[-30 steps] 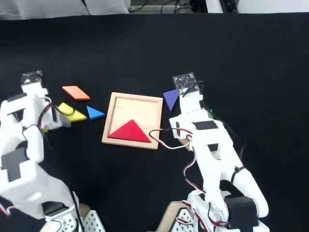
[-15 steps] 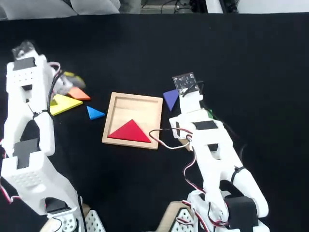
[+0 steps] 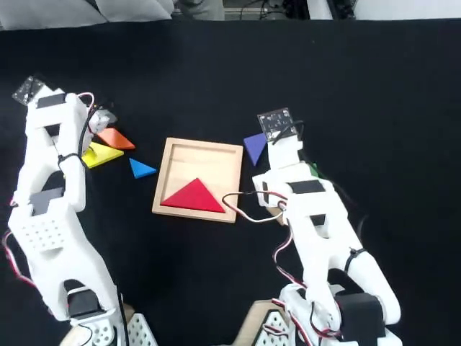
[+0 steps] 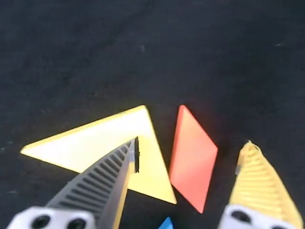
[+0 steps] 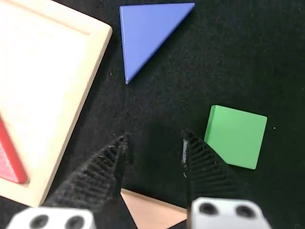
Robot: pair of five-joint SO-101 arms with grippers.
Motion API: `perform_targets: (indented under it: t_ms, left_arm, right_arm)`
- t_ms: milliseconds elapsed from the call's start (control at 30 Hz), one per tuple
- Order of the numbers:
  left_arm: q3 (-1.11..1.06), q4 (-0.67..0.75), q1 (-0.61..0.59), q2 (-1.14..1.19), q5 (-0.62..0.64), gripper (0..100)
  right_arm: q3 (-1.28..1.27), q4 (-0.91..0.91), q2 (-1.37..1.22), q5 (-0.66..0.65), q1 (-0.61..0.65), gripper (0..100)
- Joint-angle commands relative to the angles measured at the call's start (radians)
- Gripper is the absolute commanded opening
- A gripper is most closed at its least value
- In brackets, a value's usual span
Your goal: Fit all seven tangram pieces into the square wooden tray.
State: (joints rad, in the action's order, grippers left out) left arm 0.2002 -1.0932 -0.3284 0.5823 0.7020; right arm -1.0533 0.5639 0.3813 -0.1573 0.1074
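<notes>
While my left gripper (image 4: 192, 143) hangs over the pieces at the left of the black tablecloth (image 3: 374, 79), its fingers are spread wide and hold nothing. One finger lies across the large yellow triangle piece (image 4: 90, 140) and the other stands past the orange parallelogram piece (image 4: 193, 160), so the parallelogram sits between them, just beside the yellow triangle. Whether either fingertip touches a piece I cannot tell. A small light-blue triangle piece (image 3: 142, 169) lies between those two and the square wooden tray (image 3: 202, 155), apart from both. The tray holds one piece, a large red triangle (image 3: 192, 196), set along the edge nearest my bases. My right gripper (image 5: 156, 137) is parted too and empty, over bare cloth just right of the tray. The darker blue triangle piece (image 5: 147, 28) lies beyond its fingertips, the green square piece (image 5: 236, 136) beside one finger, and a pale tan triangular piece (image 5: 152, 214) under its base.
</notes>
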Motion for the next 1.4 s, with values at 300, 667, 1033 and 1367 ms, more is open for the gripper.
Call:
perform_targets:
  t_ms: [300,667,1033,1367]
  left_arm:
    - [0.156,0.031,0.070,0.055,0.009,34]
    - [0.176,-0.186,0.090,0.114,-0.144,34]
    - [0.277,-0.592,0.024,0.124,-0.589,33]
    - [0.249,-0.669,-0.286,0.103,-0.783,33]
  right_arm:
    - [0.008,-0.017,0.036,-0.009,-0.011,16.6]
    - [0.010,-0.017,0.036,-0.009,-0.011,16.6]
    - [0.010,-0.017,0.036,-0.009,-0.011,16.6]
    - [0.010,-0.017,0.036,-0.009,-0.011,16.6]
